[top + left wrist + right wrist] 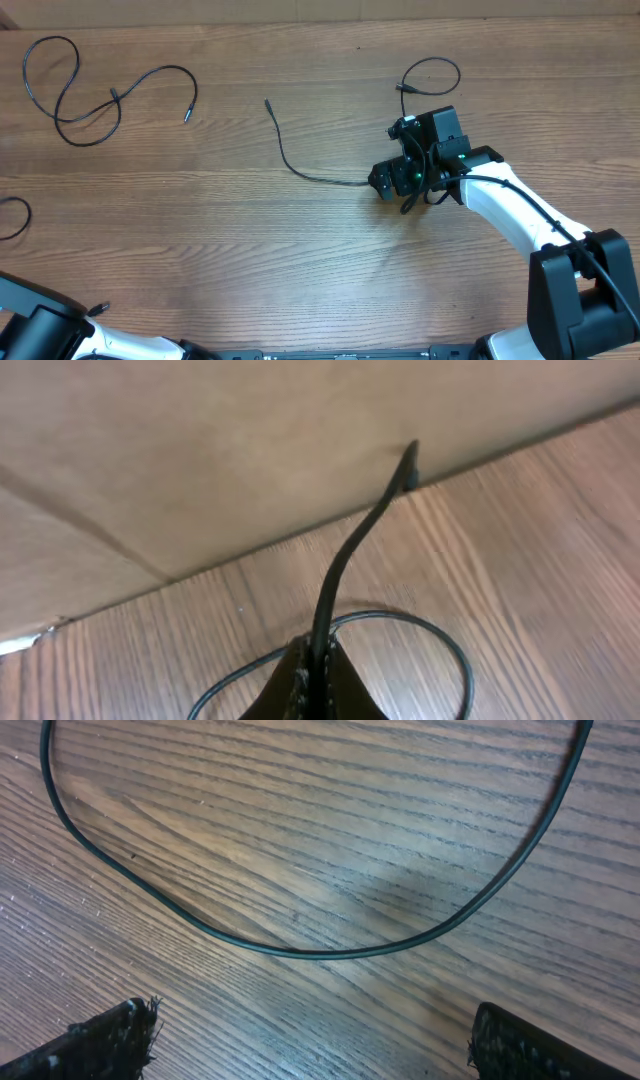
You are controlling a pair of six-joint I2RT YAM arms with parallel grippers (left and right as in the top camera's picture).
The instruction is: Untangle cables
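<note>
Thin black cables lie as separate strands on the wooden table. One looped strand (75,105) lies at the far left. Another strand (285,155) runs from the middle to my right gripper (385,185), and a small loop (440,63) shows just behind that gripper. My right gripper (315,1050) is open and low over the table, with an arc of cable (320,953) on the wood just ahead of its fingertips. My left gripper (315,675) is shut on a cable (345,565) whose plug end sticks up. That cable's loop (455,650) rests on the table and shows at the overhead view's left edge (22,212).
The left arm's elbow (40,335) is at the bottom left corner and the right arm (520,215) reaches in from the bottom right. A brown wall (200,450) rises past the table edge in front of the left gripper.
</note>
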